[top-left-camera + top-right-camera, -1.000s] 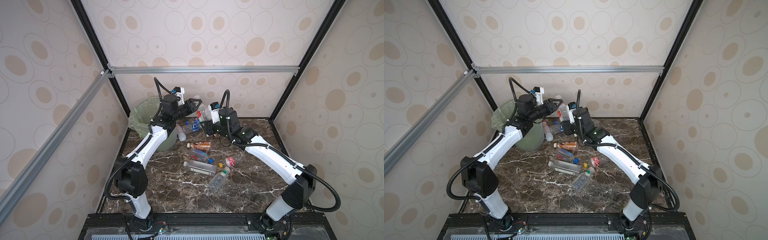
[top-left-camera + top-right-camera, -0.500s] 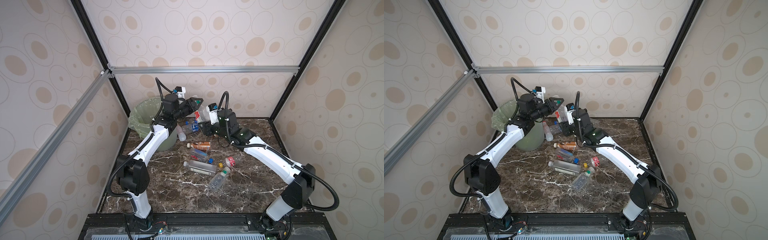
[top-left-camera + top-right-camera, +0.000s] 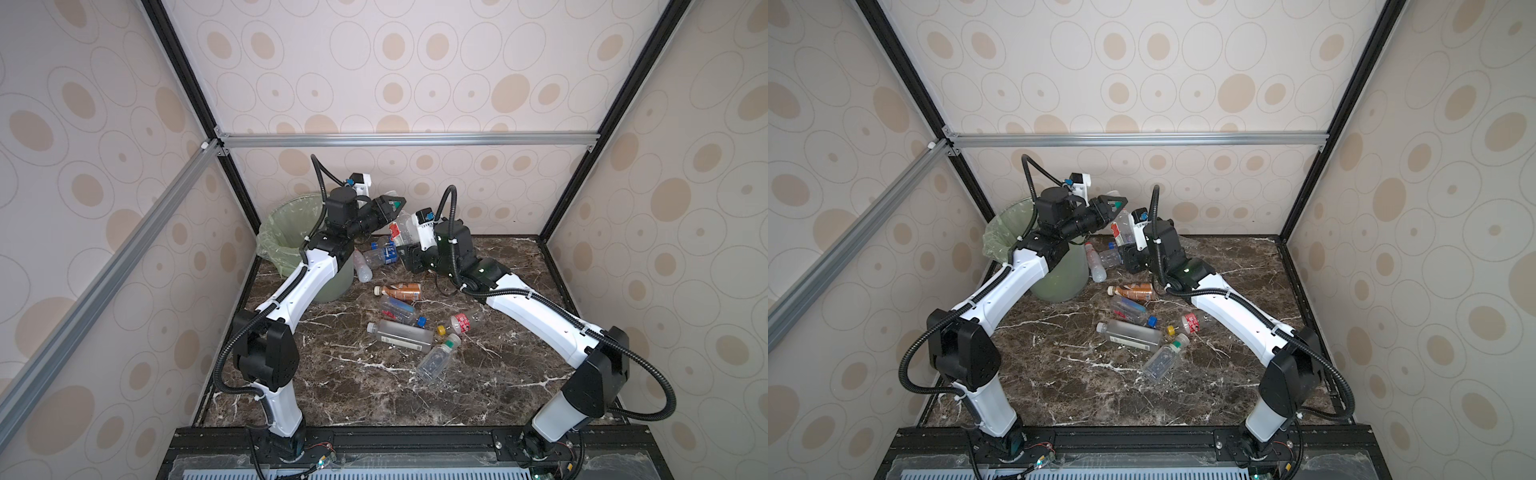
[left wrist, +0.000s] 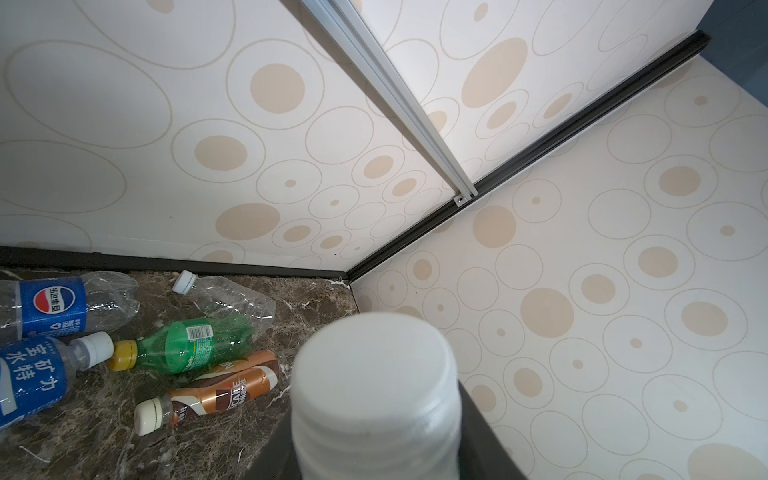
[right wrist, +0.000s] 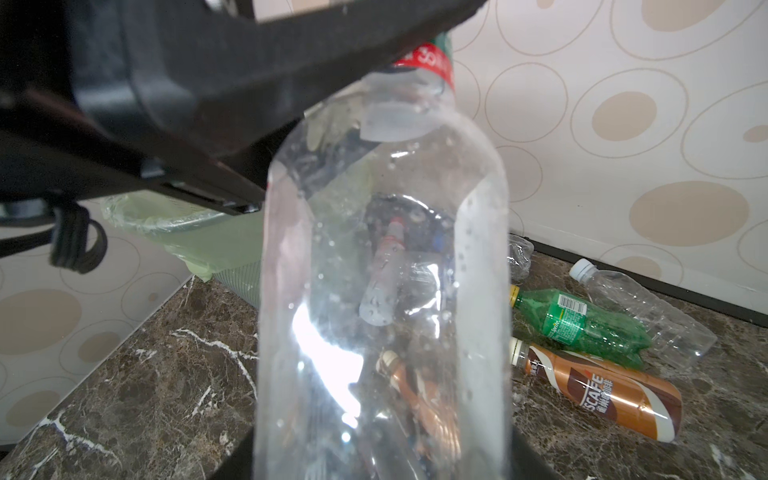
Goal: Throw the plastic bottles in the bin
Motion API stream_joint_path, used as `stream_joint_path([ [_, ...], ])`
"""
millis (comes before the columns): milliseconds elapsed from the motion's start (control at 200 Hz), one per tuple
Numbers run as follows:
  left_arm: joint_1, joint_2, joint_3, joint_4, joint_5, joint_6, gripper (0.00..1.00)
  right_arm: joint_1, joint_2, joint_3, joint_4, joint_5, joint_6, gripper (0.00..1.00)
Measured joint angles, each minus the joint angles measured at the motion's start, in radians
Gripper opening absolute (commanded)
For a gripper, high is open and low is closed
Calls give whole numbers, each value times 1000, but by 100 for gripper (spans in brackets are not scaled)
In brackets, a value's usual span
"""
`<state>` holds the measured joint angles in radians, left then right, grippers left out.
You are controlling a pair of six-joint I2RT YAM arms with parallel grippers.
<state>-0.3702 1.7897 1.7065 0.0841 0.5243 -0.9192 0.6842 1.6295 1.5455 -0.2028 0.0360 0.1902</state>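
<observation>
Mid-frame, right hand (image 3: 409,251) clamped on clear bottle (image 5: 382,270), left hand (image 3: 392,208) straddling its upper end, grip unclear; mistimed release could drop it short of bin (image 3: 274,226), left of centre.

White arms (image 3: 299,286), black corrugated cables (image 3: 320,183)

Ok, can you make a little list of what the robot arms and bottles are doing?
right gripper: shut on a clear bottle
left gripper: at that bottle's far end, grip unclear
bin: green-lined, back left corner
loose bottles: many lying on the marble table, including a green bottle
</observation>
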Motion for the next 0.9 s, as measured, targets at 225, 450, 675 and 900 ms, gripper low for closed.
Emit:
stream_joint_path([
  [225, 0, 0, 44, -74, -19, 100, 21, 1, -5, -2, -12, 5, -19, 81],
  [450, 58, 1, 114, -159, -63, 176, 16, 2, -61, -43, -11, 17, -22, 97],
  [675, 118, 3, 199, -203, -112, 233, 18, 2, -120, -84, -6, 34, -31, 100],
  [900, 155, 21, 379, -275, -256, 359, 18, 2, -129, -103, 16, 31, -27, 100],
])
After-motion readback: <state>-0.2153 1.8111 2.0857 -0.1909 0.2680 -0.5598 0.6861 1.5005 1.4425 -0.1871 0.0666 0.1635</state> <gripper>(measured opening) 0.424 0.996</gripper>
